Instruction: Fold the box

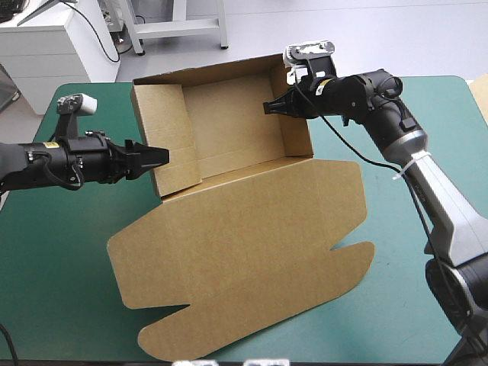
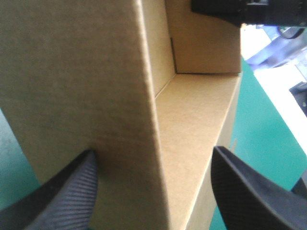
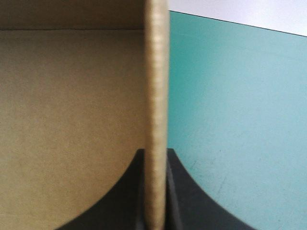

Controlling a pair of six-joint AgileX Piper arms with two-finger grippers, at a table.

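Note:
The brown box (image 1: 229, 221) is held up over mid-table as an open tray with raised walls at the back (image 1: 229, 114) and its lid flat toward the front. My left gripper (image 1: 156, 157) is at the tray's left wall. In the left wrist view the left gripper (image 2: 154, 153) stands open, its fingers (image 2: 67, 196) astride that wall (image 2: 96, 86) without closing on it. My right gripper (image 1: 278, 107) is at the tray's right wall. In the right wrist view the right gripper (image 3: 156, 160) is shut on that wall's edge (image 3: 156, 96).
Teal-green cover (image 1: 61, 267) shows free to the left of the lid and to its right (image 1: 396, 259). A tan edge of more board (image 1: 482, 95) shows at the table's right edge.

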